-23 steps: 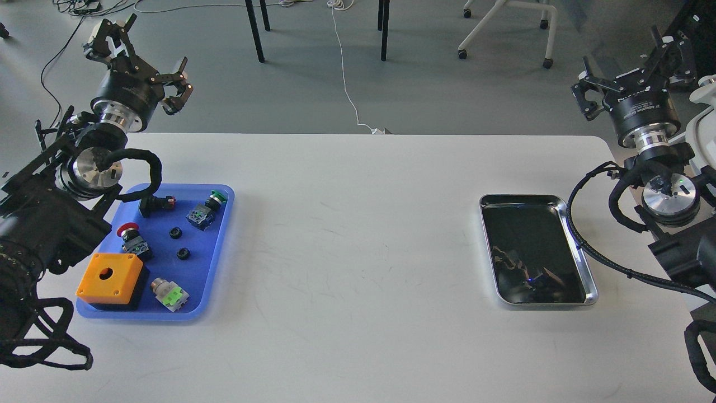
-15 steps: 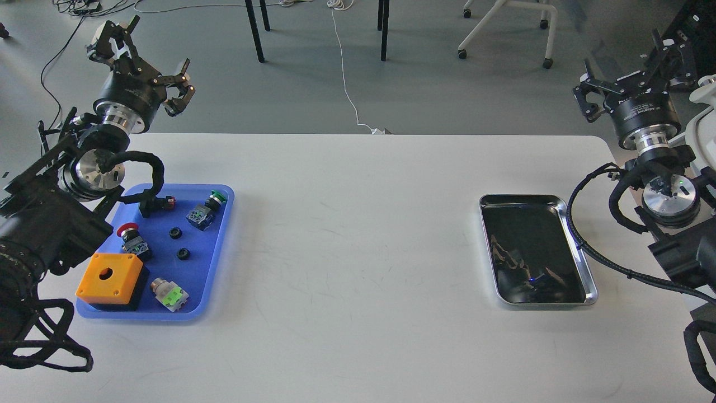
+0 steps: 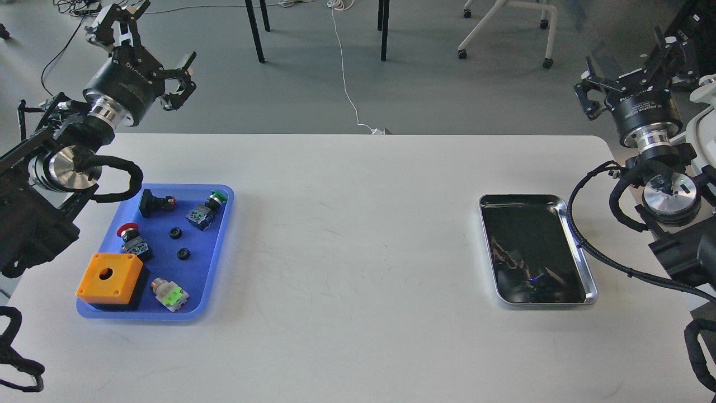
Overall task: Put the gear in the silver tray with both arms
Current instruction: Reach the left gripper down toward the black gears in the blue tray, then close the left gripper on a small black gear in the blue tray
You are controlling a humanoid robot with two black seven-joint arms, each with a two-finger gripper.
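Two small black gears [image 3: 176, 232] [image 3: 183, 254] lie in the middle of a blue plastic tray [image 3: 221, 246] on the left of the white table. The silver tray [image 3: 526, 235] lies on the right side of the table with nothing in it; its dark bottom mirrors the arm. My left gripper [image 3: 152, 51] is open and empty, held high beyond the table's far left edge, behind the blue tray. My right gripper [image 3: 635, 62] is open and empty, held high past the far right corner, behind the silver tray.
The blue tray also holds an orange box [image 3: 109, 275], a red push button [image 3: 130, 238], a green push button [image 3: 206, 208], a black switch [image 3: 154, 202] and a green-and-grey part [image 3: 170, 295]. Chair legs and a white cable [image 3: 344, 73] are on the floor behind the table.
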